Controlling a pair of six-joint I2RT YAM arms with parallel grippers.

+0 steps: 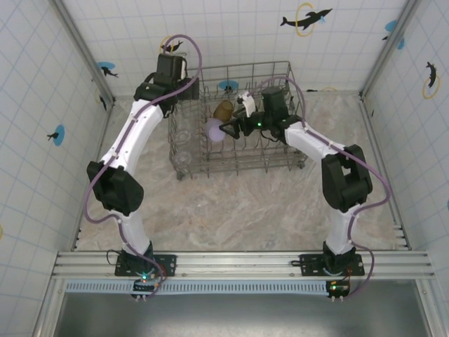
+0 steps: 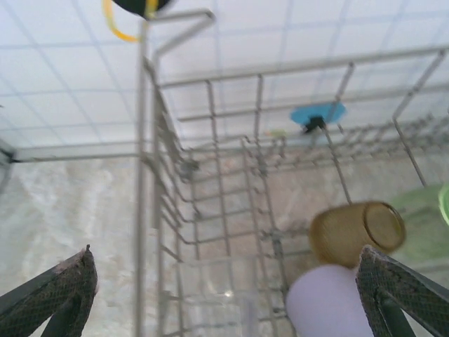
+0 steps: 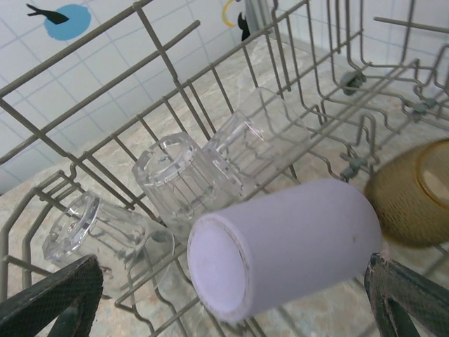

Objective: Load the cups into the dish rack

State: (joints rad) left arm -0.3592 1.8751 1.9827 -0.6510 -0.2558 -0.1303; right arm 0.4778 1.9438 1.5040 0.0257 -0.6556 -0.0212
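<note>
The grey wire dish rack (image 1: 280,64) stands at the back of the table. A lilac cup (image 1: 213,130) lies on its side in it, next to an amber cup (image 1: 223,109). My right gripper (image 1: 229,128) hangs open inside the rack; in the right wrist view the lilac cup (image 3: 287,246) lies between the wide-apart fingers (image 3: 52,298), untouched. Three clear cups (image 3: 175,172) lie tipped behind it, with the amber cup (image 3: 414,196) to the right. My left gripper (image 1: 181,93) is open at the rack's left wall (image 2: 143,175), above a clear cup (image 2: 217,295). A green cup (image 2: 421,217) shows at the right.
Tiled walls (image 1: 42,105) close in the left, back and right sides. The marbled tabletop (image 1: 238,210) in front of the rack offers free room. An aluminium rail (image 1: 238,263) runs along the near edge at the arm bases.
</note>
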